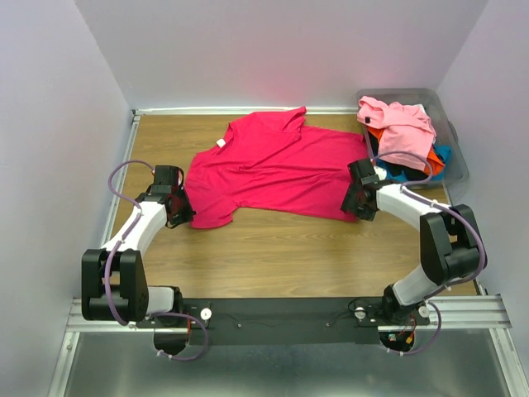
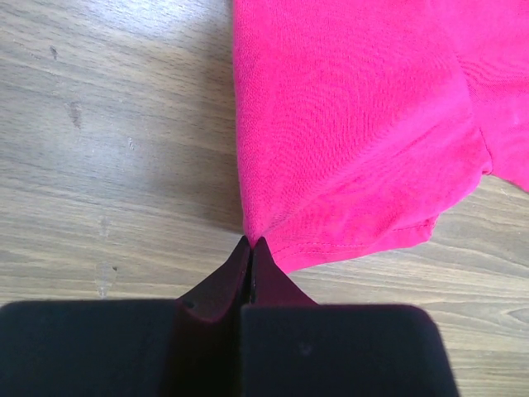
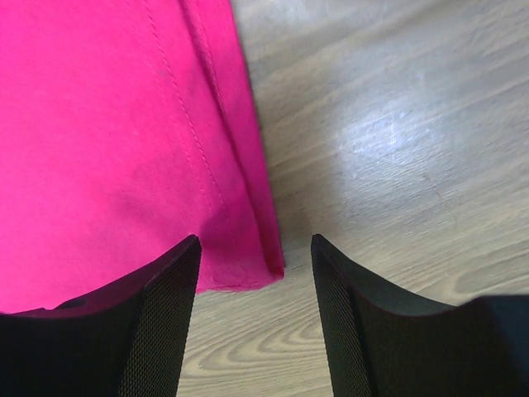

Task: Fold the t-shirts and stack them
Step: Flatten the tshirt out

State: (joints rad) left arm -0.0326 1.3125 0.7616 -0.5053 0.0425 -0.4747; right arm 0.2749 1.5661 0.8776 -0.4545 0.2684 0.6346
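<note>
A crimson-magenta t-shirt (image 1: 277,169) lies spread on the wooden table, collar toward the left wall. My left gripper (image 1: 178,211) is shut on the shirt's left sleeve corner; in the left wrist view the fingertips (image 2: 251,245) pinch the cloth (image 2: 355,124). My right gripper (image 1: 360,201) is open at the shirt's right bottom corner; in the right wrist view the hem corner (image 3: 248,265) lies between the spread fingers (image 3: 178,273), gripper centre (image 3: 256,248). Other t-shirts, light pink (image 1: 401,124), orange, blue and black, are piled in the bin.
A grey plastic bin (image 1: 457,153) stands at the back right of the table, just behind my right arm. White walls enclose the table on the left, back and right. Bare wood (image 1: 281,256) lies between the shirt and the arm bases.
</note>
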